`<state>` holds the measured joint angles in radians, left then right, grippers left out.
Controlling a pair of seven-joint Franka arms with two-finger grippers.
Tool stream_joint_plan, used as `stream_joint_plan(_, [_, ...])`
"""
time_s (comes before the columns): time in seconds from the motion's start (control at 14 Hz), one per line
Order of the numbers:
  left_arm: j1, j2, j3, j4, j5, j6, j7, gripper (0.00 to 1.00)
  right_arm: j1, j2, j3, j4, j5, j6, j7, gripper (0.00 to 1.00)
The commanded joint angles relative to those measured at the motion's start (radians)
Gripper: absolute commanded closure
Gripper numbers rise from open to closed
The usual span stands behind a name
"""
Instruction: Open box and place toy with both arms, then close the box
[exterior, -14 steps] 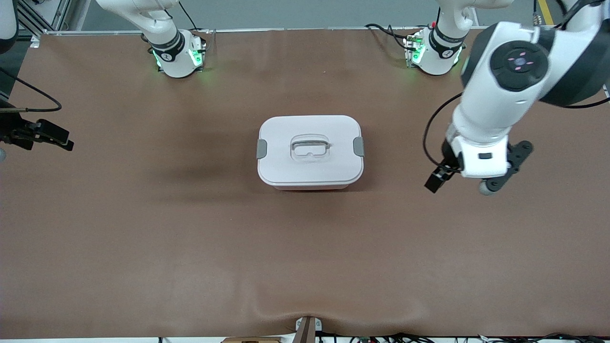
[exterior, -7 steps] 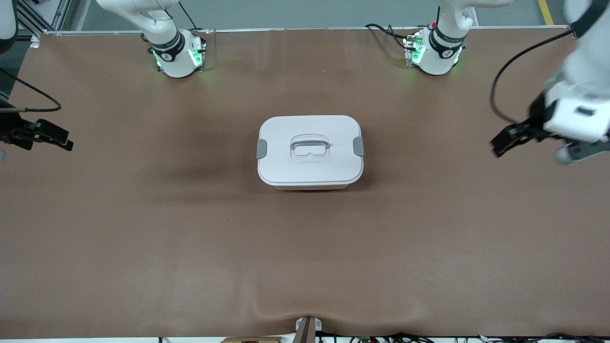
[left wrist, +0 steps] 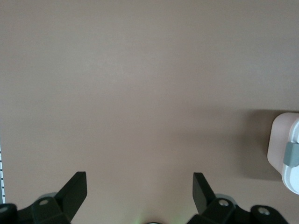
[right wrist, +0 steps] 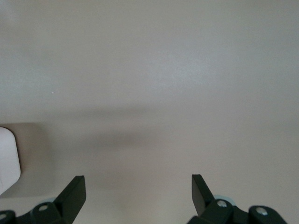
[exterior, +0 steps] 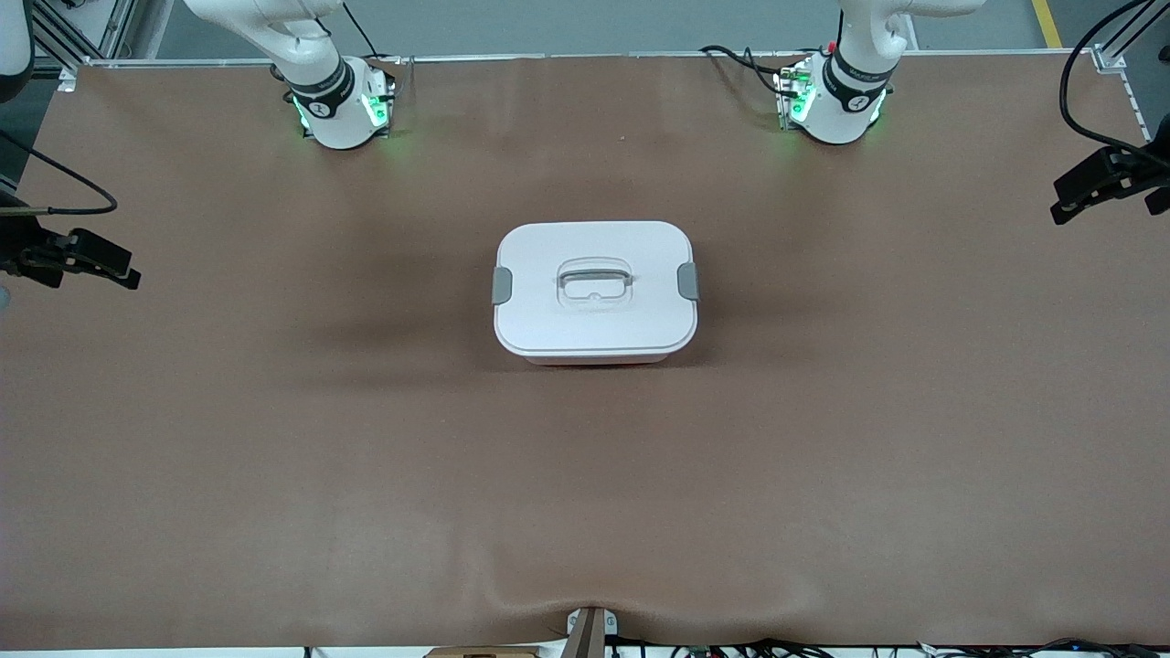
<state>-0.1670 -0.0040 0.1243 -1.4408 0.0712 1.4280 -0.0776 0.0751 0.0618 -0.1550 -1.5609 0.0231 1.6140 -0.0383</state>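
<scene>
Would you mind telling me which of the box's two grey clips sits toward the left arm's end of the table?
It is the clip on the box side facing the left gripper; the other clip faces the right gripper.

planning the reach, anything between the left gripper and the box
Nothing: in the front view only bare brown table lies between the left gripper and the box.
</scene>
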Motion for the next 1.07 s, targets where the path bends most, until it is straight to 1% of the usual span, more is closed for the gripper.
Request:
stream_joint_plan(0.0, [-0.025, -0.074, 0.015, -0.081, -0.011, 0.009, 0.022, 0.00, -0.004, -0.005, 0.003, 0.008, 0.003, -0.014, 0.012, 0.00])
stream_joint_plan(0.14, [-0.031, -0.125, 0.030, -0.156, -0.011, 0.054, 0.051, 0.00, -0.005, -0.005, 0.003, 0.007, 0.003, -0.014, 0.012, 0.00])
stream_joint_plan(0.21, [-0.037, -0.132, 0.044, -0.171, -0.011, 0.066, 0.055, 0.00, -0.005, -0.005, 0.003, 0.008, 0.003, -0.014, 0.012, 0.00])
stream_joint_plan(0.57, [-0.040, -0.102, 0.037, -0.136, 0.002, 0.072, 0.064, 0.00, -0.005, -0.007, 0.003, 0.008, 0.003, -0.014, 0.005, 0.00])
stream_joint_plan(0.86, [-0.043, -0.100, 0.035, -0.136, -0.001, 0.074, 0.049, 0.00, -0.008, -0.007, 0.003, 0.008, 0.001, -0.014, 0.003, 0.00])
stream_joint_plan(1.0, [-0.039, -0.100, 0.017, -0.145, -0.010, 0.075, 0.039, 0.00, -0.009, -0.005, 0.002, 0.008, 0.001, -0.014, 0.002, 0.00])
